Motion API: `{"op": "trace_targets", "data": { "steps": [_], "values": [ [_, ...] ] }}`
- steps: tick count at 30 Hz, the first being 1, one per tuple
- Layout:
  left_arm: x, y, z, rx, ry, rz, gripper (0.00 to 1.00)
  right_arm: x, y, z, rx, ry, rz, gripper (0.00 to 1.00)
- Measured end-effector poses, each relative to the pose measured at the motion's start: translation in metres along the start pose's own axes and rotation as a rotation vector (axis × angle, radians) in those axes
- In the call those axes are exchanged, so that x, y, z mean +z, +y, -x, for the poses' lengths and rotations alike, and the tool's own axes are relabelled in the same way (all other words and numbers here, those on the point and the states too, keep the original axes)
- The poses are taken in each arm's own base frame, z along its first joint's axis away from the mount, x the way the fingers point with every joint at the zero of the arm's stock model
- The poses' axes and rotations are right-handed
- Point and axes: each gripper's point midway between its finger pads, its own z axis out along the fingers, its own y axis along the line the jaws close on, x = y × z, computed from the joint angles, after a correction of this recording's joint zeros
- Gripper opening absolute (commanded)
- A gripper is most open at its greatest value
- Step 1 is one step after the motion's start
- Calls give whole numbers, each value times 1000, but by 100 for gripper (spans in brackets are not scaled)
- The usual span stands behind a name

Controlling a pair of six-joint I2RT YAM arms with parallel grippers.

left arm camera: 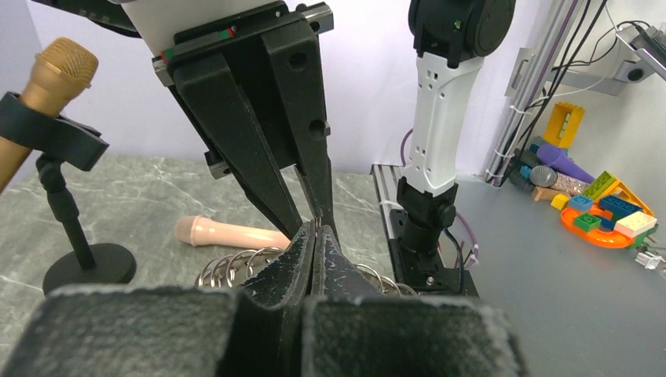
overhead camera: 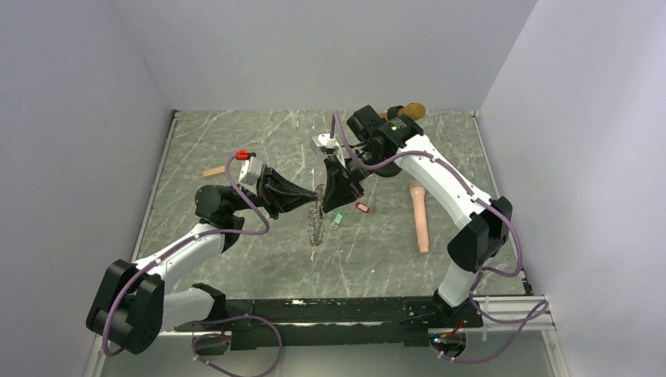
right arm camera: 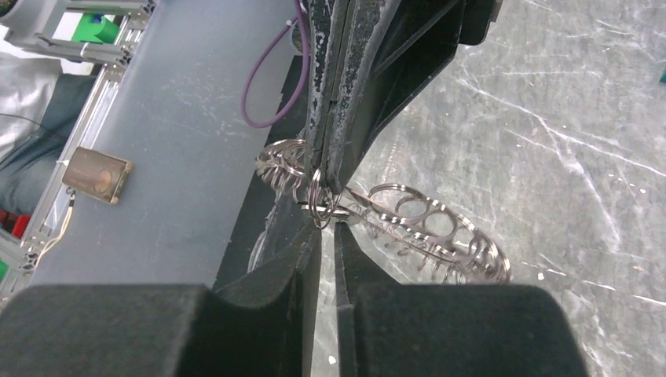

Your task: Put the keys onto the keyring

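Mid-table, far from the edges, the left gripper [left arm camera: 316, 232] pinches the keyring [overhead camera: 316, 224]; the right gripper [right arm camera: 326, 236] beside it has jaws a crack apart.

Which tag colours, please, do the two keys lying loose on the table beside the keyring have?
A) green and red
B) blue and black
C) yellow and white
A: the green key and the red key lie just right of the keyring.
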Motion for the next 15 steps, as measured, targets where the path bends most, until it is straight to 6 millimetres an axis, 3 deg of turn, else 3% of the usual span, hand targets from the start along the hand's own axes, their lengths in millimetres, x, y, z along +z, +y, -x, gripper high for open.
{"op": "trace_targets", "data": {
  "steps": [15],
  "values": [
    [1,-1,8,23,-29,1,0,-14,1,15,-51,-12,-29,26]
  ]
}}
